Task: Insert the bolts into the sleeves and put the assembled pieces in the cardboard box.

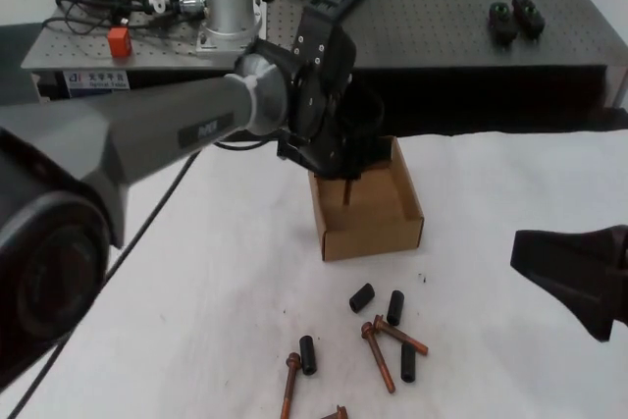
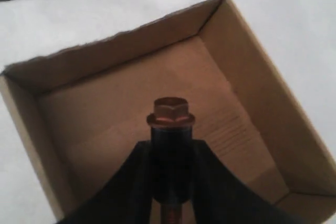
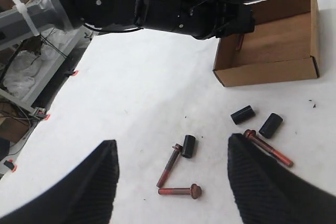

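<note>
Cardboard box point(image 2: 105, 56): beneath my left gripper point(image 2: 172, 156), which grips a sleeved bolt point(image 2: 170, 111).
Right gripper point(image 3: 173, 140): I see it gaping.

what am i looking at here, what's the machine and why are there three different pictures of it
These are two robot arms at a bench, each ending in two fingers that pinch things. The high view looks forward over the bench from behind the arms. The other two pictures come from small cameras on each arm's wrist, so each one looks out past that arm's own fingers.

The left arm's fingers are shut on a sleeved bolt, a copper-coloured bolt pushed through a black sleeve, held over the open cardboard box. The right arm's fingers are open and hold nothing. Below them, on the white surface, lie loose bolts and black sleeves not yet put together.
</note>
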